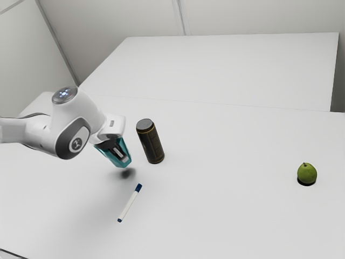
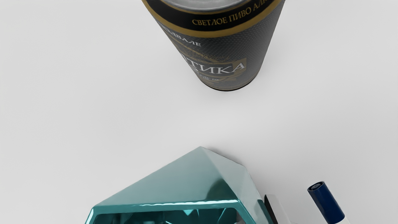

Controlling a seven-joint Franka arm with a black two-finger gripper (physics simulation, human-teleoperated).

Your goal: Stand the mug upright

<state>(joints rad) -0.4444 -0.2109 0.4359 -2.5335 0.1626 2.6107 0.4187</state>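
Mug [image 1: 115, 156] hung tilted above table [image 1: 226, 216], mouth handward, wall pinched in gripper [image 1: 123, 156]. Righting seemingly underway; next needed: levelling, gentle lowering, release.

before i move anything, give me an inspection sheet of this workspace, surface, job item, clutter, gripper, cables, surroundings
surface: white table, smooth, no spill seen
job's thing: teal mug, tilted, not upright, apparently just off the table judging by its shadow
clutter: dark can standing close to the mug; marker with a blue cap, lying down; green fruit well apart, toward the exterior view's right
gripper: black gripper shut on the mug, seemingly by its wall
cables: nothing seen that is surely a cable; dark line at the exterior view's lower left corner, can't tell what
surroundings: pale walls behind the table
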